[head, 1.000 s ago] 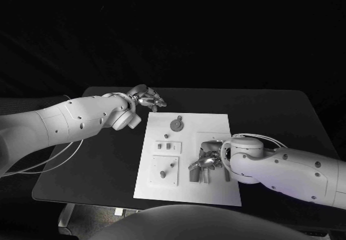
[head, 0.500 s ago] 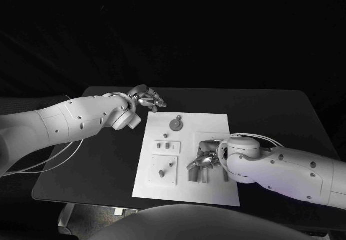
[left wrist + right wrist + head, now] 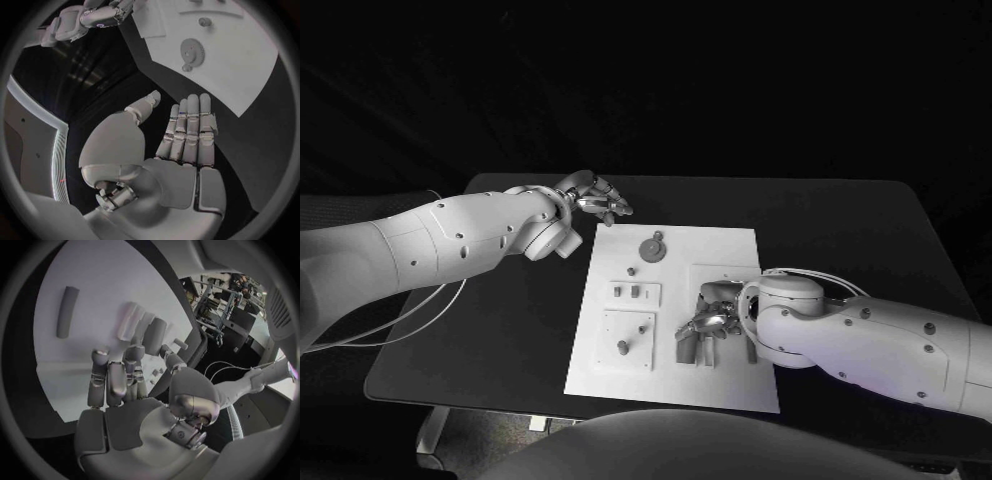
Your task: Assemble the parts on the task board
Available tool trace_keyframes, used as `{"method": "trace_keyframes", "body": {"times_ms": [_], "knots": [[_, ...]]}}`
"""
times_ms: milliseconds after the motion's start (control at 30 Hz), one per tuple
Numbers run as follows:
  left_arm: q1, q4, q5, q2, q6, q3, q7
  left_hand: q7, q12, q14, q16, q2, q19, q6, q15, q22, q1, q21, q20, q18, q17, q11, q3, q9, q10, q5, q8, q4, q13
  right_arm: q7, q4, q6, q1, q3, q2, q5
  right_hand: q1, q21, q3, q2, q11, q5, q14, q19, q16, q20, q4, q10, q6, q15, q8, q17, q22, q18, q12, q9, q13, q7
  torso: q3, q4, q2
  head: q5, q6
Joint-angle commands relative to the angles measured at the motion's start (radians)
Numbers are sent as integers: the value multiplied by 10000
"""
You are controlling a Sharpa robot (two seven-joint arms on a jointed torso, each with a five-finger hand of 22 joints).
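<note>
The white task board (image 3: 733, 258) lies in the middle of the table. A round gear (image 3: 652, 247) sits near its far end, with a small peg (image 3: 632, 271) and two short pieces (image 3: 627, 292) below it. Another peg (image 3: 623, 348) stands in a raised square plate (image 3: 640, 322). My right hand (image 3: 708, 324) hovers low over the board's near right part, fingers curled above several long grey pieces (image 3: 689, 347), holding nothing. In the right wrist view its fingers (image 3: 115, 377) reach toward upright pieces (image 3: 153, 334) and a flat bar (image 3: 67, 311). My left hand (image 3: 596, 199) is open beyond the board's far left corner.
The black table (image 3: 848, 230) extends to the right of the board and also to its left (image 3: 502, 320). In the left wrist view the left hand (image 3: 178, 145) is flat over bare table, with the board (image 3: 244, 75) and gear (image 3: 190, 49) ahead of it.
My right hand has shifted only slightly over the grey pieces. The left hand and the parts on the board have stayed put.
</note>
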Motion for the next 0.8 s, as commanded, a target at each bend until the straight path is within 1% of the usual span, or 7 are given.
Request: {"method": "trace_keyframes", "body": {"times_ms": [33,267,400,800], "knots": [[9,12,-79,7,134,5,-27,12,39,63,-49,51,56,-50,-17,17,7,-64,-25,214,18,31,-3,2,-73,-23,-47,43,-14,77,-37,-288,-89,-69,-29,858,1020,28,650,853,17,63,39,34,-47,46,-427,61,-13,20,45,14,74,294,-38,-19,-1,76,2,-1,0,7,1],[9,8,-132,-4,175,5,-91,13,35,63,-52,48,57,-52,-17,19,13,-65,-26,214,23,34,-2,1,-82,-22,-48,39,-18,159,-90,-668,-87,-67,-93,1630,1073,24,754,875,27,56,4,38,-63,71,-474,58,-26,35,29,-56,74,294,-53,-30,-7,85,2,-1,0,20,1],[9,9,-155,-12,185,4,-132,15,28,66,-56,45,57,-55,-19,22,28,-67,-28,215,32,41,1,1,-101,-23,-51,30,-26,206,-116,-830,-86,-67,-126,1747,1112,24,807,892,32,53,4,39,-71,82,-492,59,-27,45,24,-57,76,294,-59,-34,-10,90,2,-1,0,31,1],[9,-24,-250,-50,276,2,-241,17,14,70,-67,38,59,-56,-20,29,54,-69,-29,215,52,57,6,0,-139,-21,-54,13,-42,310,-122,-885,-43,-60,-260,2060,1133,24,836,885,37,47,-7,37,-78,92,-497,60,-30,53,20,-77,78,294,-64,-37,-12,95,2,-1,0,54,1]]}}
